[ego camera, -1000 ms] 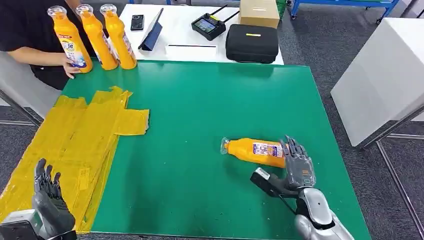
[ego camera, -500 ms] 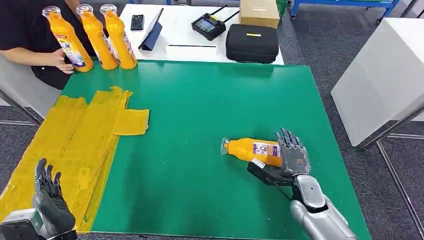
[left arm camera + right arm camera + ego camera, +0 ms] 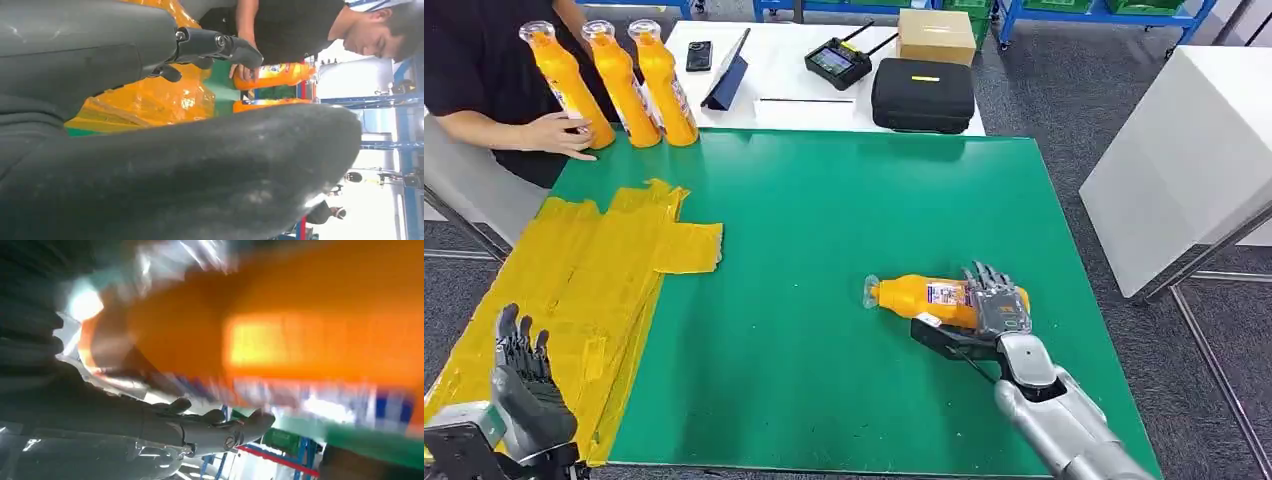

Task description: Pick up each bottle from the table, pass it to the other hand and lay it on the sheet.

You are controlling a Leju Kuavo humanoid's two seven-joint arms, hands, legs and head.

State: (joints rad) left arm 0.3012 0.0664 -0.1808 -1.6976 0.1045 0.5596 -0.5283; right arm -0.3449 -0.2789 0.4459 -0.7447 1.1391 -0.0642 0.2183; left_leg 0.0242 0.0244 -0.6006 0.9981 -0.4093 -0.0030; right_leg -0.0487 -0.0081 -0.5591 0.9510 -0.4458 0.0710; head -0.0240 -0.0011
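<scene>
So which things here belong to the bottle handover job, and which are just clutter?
Job: lying orange bottle under the right robot hand; three upright bottles; yellow sheet; left robot hand.
Clutter: black case, cardboard box, controller, phone.

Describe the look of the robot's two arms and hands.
The right arm is smooth silver, ending in a dark grey hand with grey fingers. The left hand is dark grey too, on a silver and black wrist.

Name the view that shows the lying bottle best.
Head view: the lying bottle shows whole on the green mat, the right hand over its base. The right wrist view gives a blurred orange close-up; the left wrist view catches other bottles, standing by a person.
</scene>
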